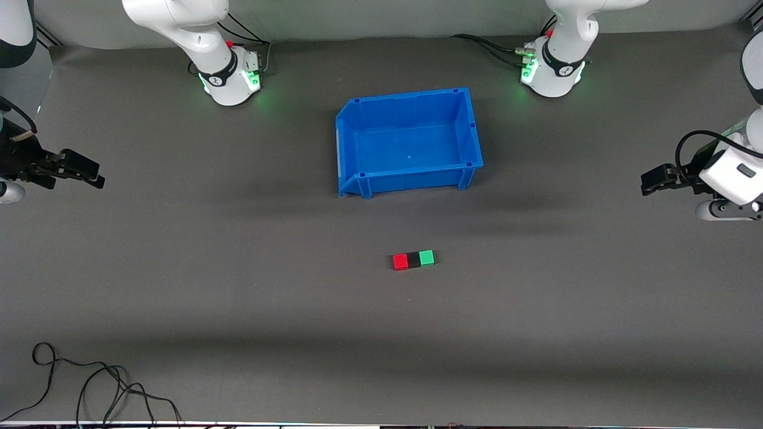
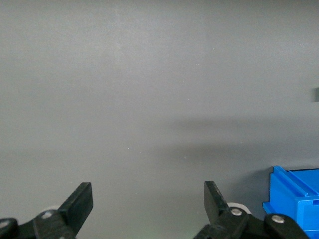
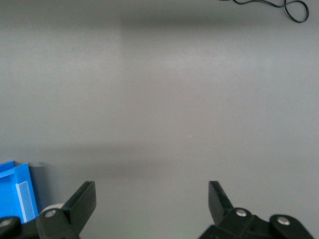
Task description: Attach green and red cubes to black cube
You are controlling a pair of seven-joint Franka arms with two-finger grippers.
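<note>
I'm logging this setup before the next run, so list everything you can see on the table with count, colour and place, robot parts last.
small red plastic cube: one, red, on the mat nearer the front camera than the bin, touching the black cube on the side toward the right arm's end.
small matte black cube: one, black, middle of the row.
small green plastic cube: one, green, touching the black cube on the side toward the left arm's end.
open blue plastic bin: one, blue, mid-table between the arm bases; nothing visible inside.
loose black cable: one, black, near the front edge at the right arm's end.
left gripper: open, waiting over bare mat.
right gripper: open, waiting over bare mat.
</note>
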